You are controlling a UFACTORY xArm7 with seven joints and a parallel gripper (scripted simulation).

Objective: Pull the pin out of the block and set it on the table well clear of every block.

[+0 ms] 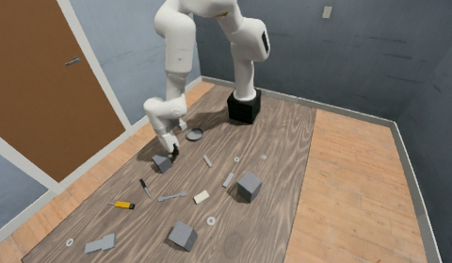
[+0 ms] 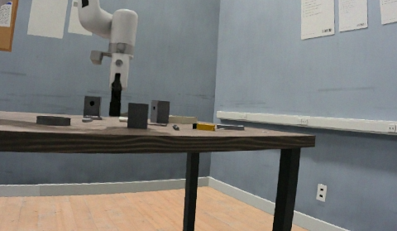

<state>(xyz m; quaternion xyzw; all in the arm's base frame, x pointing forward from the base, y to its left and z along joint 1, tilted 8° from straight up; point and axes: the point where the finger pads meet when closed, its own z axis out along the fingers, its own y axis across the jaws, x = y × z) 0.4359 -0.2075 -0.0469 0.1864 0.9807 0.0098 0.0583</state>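
Observation:
My gripper points straight down over the left part of the table. It is shut on a light grey pin, which lies level between the dark fingers and a grey block. The fingers' lower end is close to the table top; I cannot tell if it touches. In the top view the pin is still partly in its hole in the grey block. In the exterior view a block left of the pin shows an open round hole in its face.
Two more grey blocks stand nearer the front. A dark round dish lies behind the gripper. Small metal bars, washers, a yellow knife, a cream eraser and a flat grey plate lie scattered about.

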